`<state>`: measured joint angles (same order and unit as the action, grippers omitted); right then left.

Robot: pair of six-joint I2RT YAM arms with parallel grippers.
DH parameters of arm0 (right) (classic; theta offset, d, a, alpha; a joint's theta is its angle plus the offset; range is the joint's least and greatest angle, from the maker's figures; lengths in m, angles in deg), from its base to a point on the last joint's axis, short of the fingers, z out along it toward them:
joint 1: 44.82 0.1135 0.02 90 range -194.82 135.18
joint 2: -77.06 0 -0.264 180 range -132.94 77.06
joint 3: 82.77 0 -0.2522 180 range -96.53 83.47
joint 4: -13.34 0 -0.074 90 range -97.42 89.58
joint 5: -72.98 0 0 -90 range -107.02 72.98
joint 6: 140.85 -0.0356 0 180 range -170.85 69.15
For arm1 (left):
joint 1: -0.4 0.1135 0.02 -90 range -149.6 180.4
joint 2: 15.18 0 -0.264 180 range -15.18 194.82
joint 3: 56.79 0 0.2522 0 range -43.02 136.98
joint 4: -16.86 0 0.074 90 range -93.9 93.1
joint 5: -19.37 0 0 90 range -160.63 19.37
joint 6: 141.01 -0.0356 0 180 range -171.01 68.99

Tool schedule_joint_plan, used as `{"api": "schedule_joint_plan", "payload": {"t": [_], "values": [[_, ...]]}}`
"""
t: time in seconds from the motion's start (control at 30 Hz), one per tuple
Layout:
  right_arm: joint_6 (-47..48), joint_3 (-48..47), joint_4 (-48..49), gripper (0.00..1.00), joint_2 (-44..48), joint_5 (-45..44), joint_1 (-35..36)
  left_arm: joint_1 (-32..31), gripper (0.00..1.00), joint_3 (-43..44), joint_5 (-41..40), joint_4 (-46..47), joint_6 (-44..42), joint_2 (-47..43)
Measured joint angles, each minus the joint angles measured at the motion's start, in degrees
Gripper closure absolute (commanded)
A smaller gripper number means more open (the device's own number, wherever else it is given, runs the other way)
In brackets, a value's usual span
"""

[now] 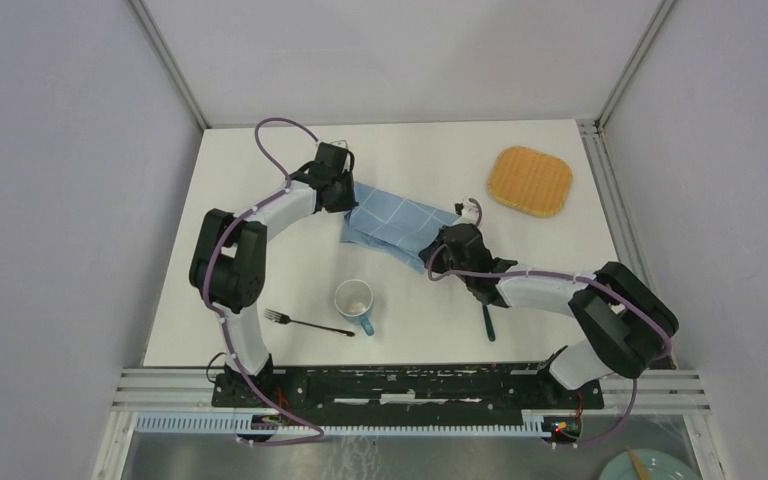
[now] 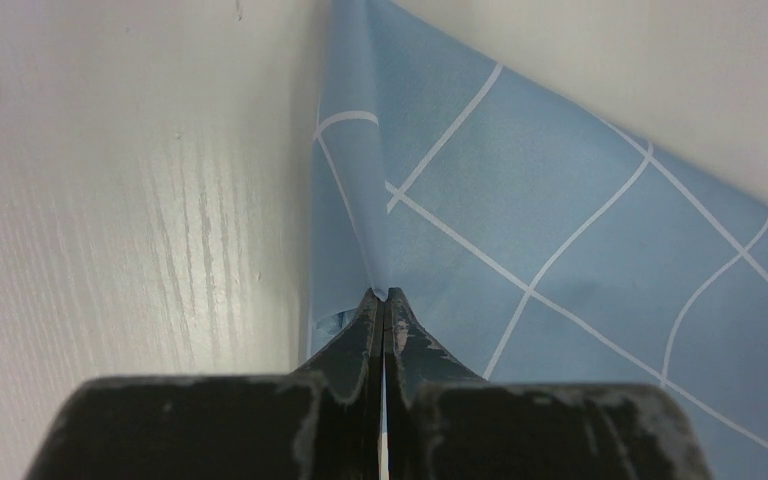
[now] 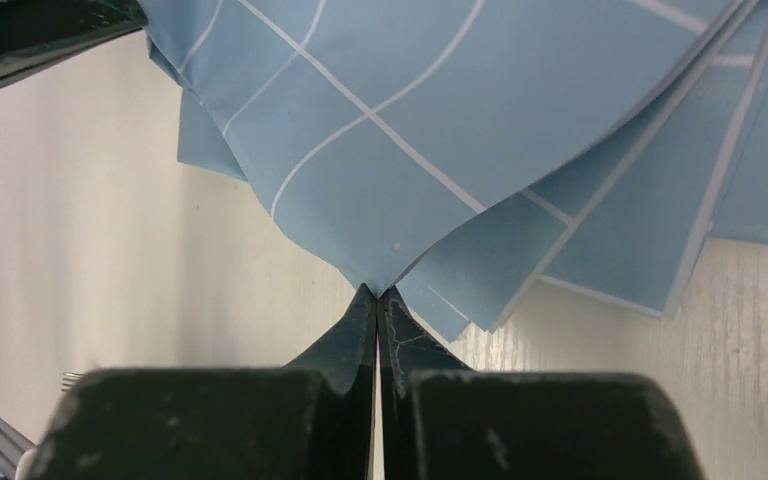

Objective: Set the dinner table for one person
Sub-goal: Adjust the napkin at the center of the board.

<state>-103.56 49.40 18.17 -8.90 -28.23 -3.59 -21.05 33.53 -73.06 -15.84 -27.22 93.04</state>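
A blue checked cloth (image 1: 396, 224) lies folded in several layers on the white dinner table (image 1: 260, 190). My left gripper (image 1: 344, 192) is at the cloth's far left corner. In the left wrist view the left gripper (image 2: 387, 296) is shut on a raised fold of the cloth (image 2: 520, 200). My right gripper (image 1: 439, 248) is at the cloth's near right edge. In the right wrist view the right gripper (image 3: 377, 292) is shut on the tip of one corner of the cloth (image 3: 380, 150), which is lifted off the layers beneath.
A white mug with a teal handle (image 1: 355, 302) and a black fork (image 1: 307, 323) lie near the front edge. A teal-handled utensil (image 1: 488, 321) lies under the right arm. An orange woven mat (image 1: 529, 180) sits at the far right. A teal plate (image 1: 652, 466) is off the table, bottom right.
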Motion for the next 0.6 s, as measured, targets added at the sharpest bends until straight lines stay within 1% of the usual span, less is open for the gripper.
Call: {"api": "schedule_joint_plan", "payload": {"t": [0.27,0.6], "values": [[3.17,-3.78,-2.45,1.0,-1.57,-0.94,-0.61,0.0,0.98,0.07,0.0,-0.02,0.0,0.0],[3.93,-4.22,-3.56,1.0,-2.8,-0.94,-1.22,0.0,0.98,0.96,0.0,-0.39,0.0,0.0]]}}
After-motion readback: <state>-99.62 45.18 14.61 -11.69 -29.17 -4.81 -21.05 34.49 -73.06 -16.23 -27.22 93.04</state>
